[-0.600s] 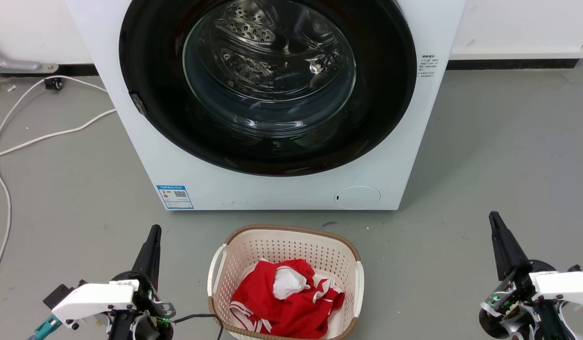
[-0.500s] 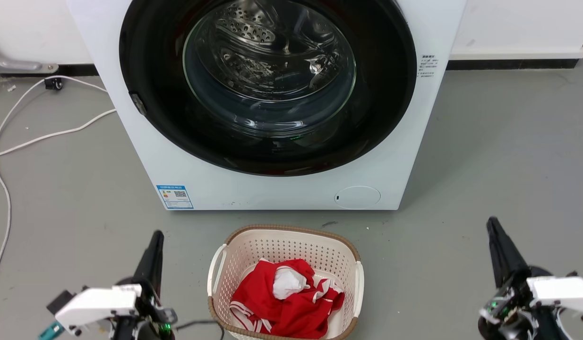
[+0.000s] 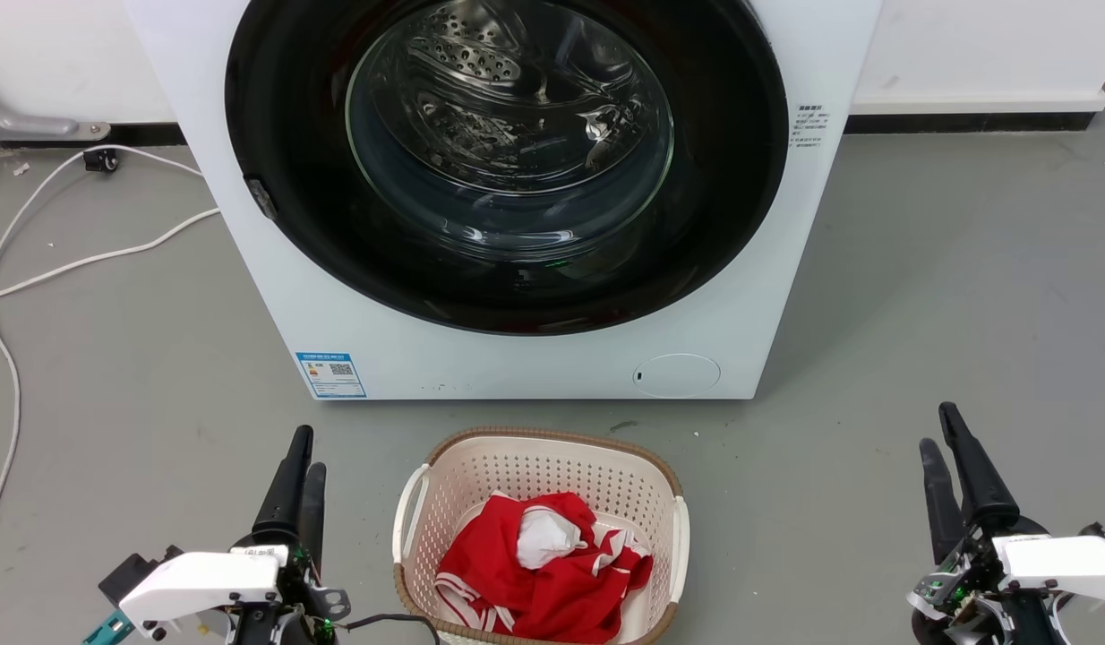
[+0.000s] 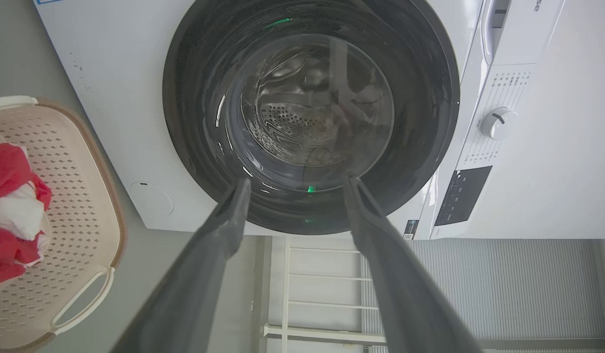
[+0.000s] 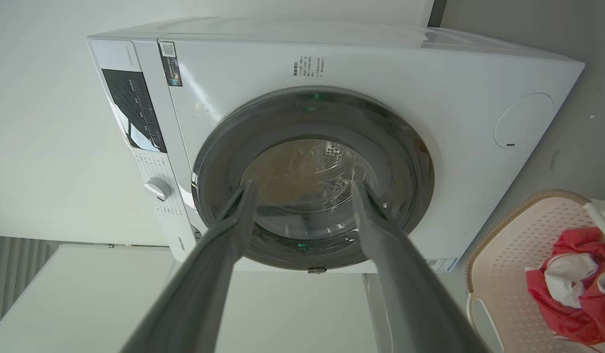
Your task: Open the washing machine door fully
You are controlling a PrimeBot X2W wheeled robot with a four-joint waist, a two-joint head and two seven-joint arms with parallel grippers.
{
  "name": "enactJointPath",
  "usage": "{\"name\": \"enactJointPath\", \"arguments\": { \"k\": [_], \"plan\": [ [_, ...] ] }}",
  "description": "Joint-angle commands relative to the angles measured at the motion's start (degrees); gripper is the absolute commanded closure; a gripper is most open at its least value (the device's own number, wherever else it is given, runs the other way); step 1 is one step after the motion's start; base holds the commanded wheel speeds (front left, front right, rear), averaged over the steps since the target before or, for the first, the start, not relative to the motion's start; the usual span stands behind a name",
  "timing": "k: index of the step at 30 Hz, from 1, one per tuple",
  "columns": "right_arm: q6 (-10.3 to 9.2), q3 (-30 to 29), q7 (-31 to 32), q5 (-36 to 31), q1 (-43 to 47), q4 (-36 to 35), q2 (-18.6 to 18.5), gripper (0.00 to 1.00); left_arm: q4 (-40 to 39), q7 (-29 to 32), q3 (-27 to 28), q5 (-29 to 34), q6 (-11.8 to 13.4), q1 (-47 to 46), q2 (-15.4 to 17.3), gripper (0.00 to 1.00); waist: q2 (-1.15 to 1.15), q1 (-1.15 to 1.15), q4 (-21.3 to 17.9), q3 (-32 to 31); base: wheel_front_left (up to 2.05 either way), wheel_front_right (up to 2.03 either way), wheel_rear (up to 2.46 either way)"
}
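The washing machine door sat shut, flush in the front of the white washing machine, which stood on the grey floor at its far edge by the wall. Just in front of the machine a beige laundry basket holding red and white cloth stood on the floor, apart from the washer. The left claw and the right claw hovered at about door height on either side of the basket, well short of the door, each with its two dark fingers spread apart and gripping nothing.
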Motion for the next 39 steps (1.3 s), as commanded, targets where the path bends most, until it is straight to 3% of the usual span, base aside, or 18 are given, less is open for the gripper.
{"name": "enactJointPath", "arguments": {
  "k": [1, 8, 22, 39],
  "plan": [
    [0.00, 0.0, -0.6, -1.2, -0.5, -1.7, -0.1, 0.00, -1.5, -0.5, -0.3, 1.0, -0.1, -1.1, 0.1, 0.00, 0.00, 0.00, 0.0, 0.0, 0.00, 0.00, 0.00],
    [0.00, 0.3, -2.3, -9.1, -0.2, -4.4, -0.1, 0.00, -4.2, -2.3, -0.6, 7.6, -0.1, -1.3, 0.1, 0.00, 0.00, 0.00, -0.1, -0.1, 0.00, 0.00, 0.00],
    [0.01, 1.3, -5.5, -33.6, 1.3, -8.9, 0.0, 0.00, -10.2, -5.4, -0.4, 26.1, 0.0, -0.8, 0.2, 0.00, 0.00, 0.00, -0.5, -0.4, 0.00, 0.00, 0.00],
    [0.01, 3.3, -8.4, -56.2, 1.7, -11.3, 0.0, 0.00, -13.4, -8.7, -3.4, 47.6, 2.7, 0.8, 0.2, 0.00, 0.00, 0.00, -0.9, -0.5, 0.00, 0.00, 0.00]
  ]
}}
